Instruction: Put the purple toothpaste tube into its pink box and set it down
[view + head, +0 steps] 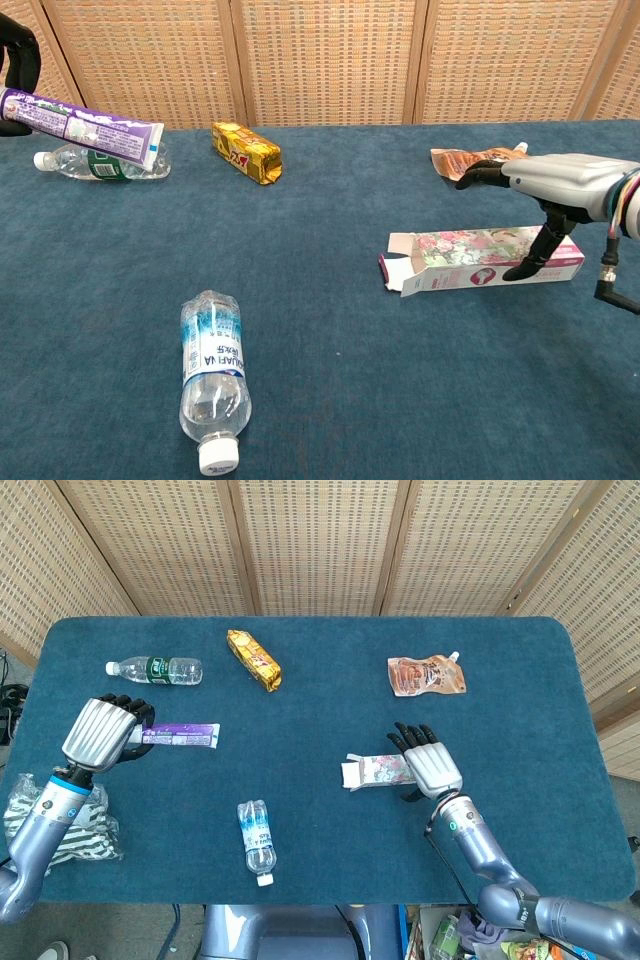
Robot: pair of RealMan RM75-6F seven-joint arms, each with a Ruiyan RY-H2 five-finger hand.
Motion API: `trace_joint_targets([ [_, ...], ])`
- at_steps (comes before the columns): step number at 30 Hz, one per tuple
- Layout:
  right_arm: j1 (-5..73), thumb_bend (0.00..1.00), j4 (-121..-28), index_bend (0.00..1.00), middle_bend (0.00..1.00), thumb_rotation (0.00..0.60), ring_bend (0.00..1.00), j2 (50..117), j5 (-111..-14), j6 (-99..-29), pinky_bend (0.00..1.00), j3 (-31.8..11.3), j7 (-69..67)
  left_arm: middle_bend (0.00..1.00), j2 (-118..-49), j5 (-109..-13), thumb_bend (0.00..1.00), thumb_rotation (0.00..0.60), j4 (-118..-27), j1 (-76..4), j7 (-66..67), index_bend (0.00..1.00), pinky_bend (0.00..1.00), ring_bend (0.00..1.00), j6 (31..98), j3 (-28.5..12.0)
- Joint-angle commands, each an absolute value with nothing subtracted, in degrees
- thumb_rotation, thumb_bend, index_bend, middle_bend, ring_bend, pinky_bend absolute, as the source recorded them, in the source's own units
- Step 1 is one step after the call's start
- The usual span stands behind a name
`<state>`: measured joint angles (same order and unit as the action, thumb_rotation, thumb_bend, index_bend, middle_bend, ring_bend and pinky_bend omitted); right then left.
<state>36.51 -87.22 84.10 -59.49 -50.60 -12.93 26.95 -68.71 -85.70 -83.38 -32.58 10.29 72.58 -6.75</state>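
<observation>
My left hand (100, 735) grips the purple toothpaste tube (182, 736) by one end at the table's left side. The tube (85, 124) is lifted off the cloth and points right, roughly level. The pink flowered box (380, 771) lies flat right of centre, its open flap end facing left. Over the box's right half hovers my right hand (428, 768), palm down and fingers spread. In the chest view the right hand (545, 180) has its thumb down against the front face of the box (470, 260), and it holds nothing.
A green-label water bottle (155, 669) lies behind the tube. A gold snack bar (253, 660) and a brown spouted pouch (427, 675) lie at the back. A small clear bottle (257, 841) lies near the front edge. Striped cloth (60, 830) lies on the table at the left edge.
</observation>
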Motion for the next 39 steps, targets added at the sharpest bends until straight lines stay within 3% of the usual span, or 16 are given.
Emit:
trace_joint_targets([
  [1, 37.58, 0.00, -85.18, 0.10, 0.00, 0.600, 0.00, 85.27, -57.55, -49.73, 0.00, -12.55, 26.98, 0.67, -69.03, -85.84, 0.26, 0.600, -82.97, -32.53, 10.20, 0.80, 0.62, 0.55, 72.46, -6.66],
  [15, 39.23, 0.00, -77.77, 0.17, 0.00, 0.600, 0.00, 89.40, -55.81, -48.34, 0.00, -11.30, 23.57, 0.67, -70.66, -85.94, 0.26, 0.600, -80.62, -32.70, 9.60, 0.80, 0.62, 0.55, 71.35, -6.50],
  [21, 40.50, 0.00, -74.44, 0.25, 0.11, 0.600, 0.00, 91.60, -54.80, -47.22, 0.01, -11.35, 22.87, 0.67, -70.96, -86.40, 0.26, 0.600, -80.63, -32.72, 9.69, 0.80, 0.62, 0.55, 71.42, -6.42],
  [23, 40.58, 0.00, -73.23, 0.30, 0.18, 0.600, 0.02, 92.46, -54.90, -47.90, 0.06, -11.22, 22.77, 0.67, -71.01, -86.60, 0.26, 0.600, -80.44, -32.72, 9.64, 0.80, 0.62, 0.55, 71.39, -6.33],
  [27, 40.11, 0.00, -71.92, 0.41, 0.33, 0.600, 0.18, 93.49, -55.97, -50.14, 0.29, -11.30, 21.60, 0.67, -71.18, -86.67, 0.26, 0.600, -79.94, -32.78, 9.48, 0.80, 0.62, 0.55, 71.16, -6.33],
  [29, 39.82, 0.00, -71.70, 0.45, 0.40, 0.600, 0.26, 93.61, -56.44, -50.73, 0.36, -11.27, 20.89, 0.67, -70.77, -87.81, 0.26, 0.600, -81.58, -31.15, 9.45, 0.80, 0.62, 0.55, 72.81, -4.82],
  [31, 39.41, 0.00, -71.56, 0.47, 0.44, 0.600, 0.30, 93.67, -57.28, -51.31, 0.39, -11.04, 19.90, 0.67, -70.84, -86.99, 0.26, 0.600, -80.96, -32.12, 9.26, 0.80, 0.62, 0.55, 71.65, -5.88],
  [39, 38.12, 0.00, -73.20, 0.51, 0.46, 0.600, 0.32, 92.64, -60.25, -53.60, 0.41, -10.76, 16.95, 0.67, -70.85, -87.22, 0.26, 0.600, -81.25, -32.57, 9.36, 0.80, 0.62, 0.55, 71.60, -6.43],
])
